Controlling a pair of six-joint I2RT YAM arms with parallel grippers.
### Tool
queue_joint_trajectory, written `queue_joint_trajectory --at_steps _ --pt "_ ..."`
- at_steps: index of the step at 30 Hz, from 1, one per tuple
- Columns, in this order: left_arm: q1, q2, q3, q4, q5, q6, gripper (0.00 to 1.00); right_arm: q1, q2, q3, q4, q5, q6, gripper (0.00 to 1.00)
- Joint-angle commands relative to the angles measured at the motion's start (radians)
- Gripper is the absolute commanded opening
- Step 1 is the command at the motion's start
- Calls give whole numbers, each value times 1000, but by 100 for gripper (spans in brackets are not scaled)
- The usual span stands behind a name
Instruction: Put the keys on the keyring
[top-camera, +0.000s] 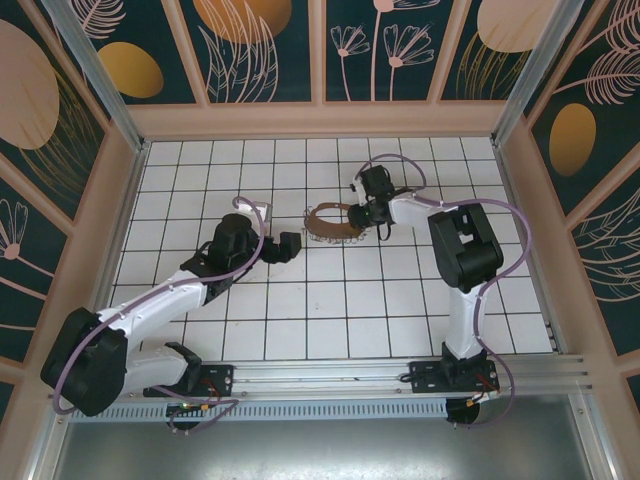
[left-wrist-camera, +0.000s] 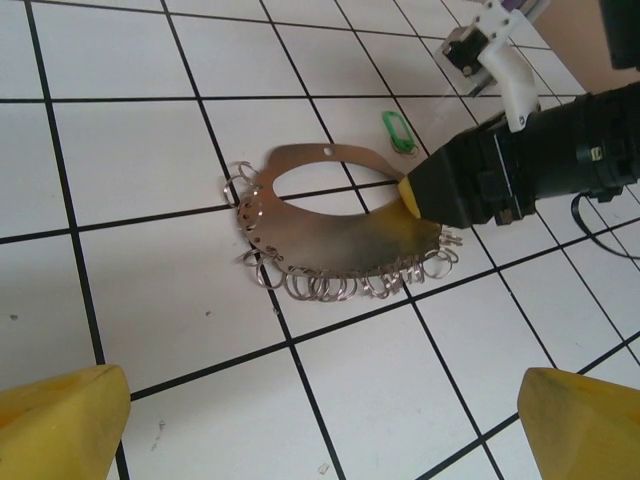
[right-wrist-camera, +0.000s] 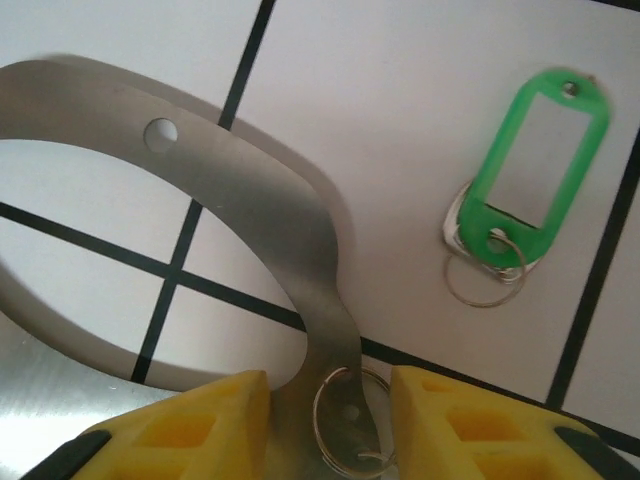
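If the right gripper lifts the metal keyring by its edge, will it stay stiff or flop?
The keyring looks like a thin, flat sheet-metal band, so it probably stays stiff and feels light. Its small split rings sit loose in edge holes and would likely swing. Flat on smooth tile, it may slide if pushed.

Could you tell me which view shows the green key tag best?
The right wrist view: the green key tag lies close up, large and sharp, its clear window plain. The left wrist view shows it tiny; from the top external view it is too small to tell.
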Motion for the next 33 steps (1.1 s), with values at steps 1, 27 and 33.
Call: queue_joint_trajectory --at_steps 1,27,33 --pt "-6 -25 -12 1 -21 20 99 36 -24 -43 -20 21 26 36" --pt "-7 -61 -38 -27 -34 27 99 179 -236 -196 -89 65 -11 34" --pt "-6 -54 -29 -29 -26 32 99 152 -232 -190 -82 -4 -73 32"
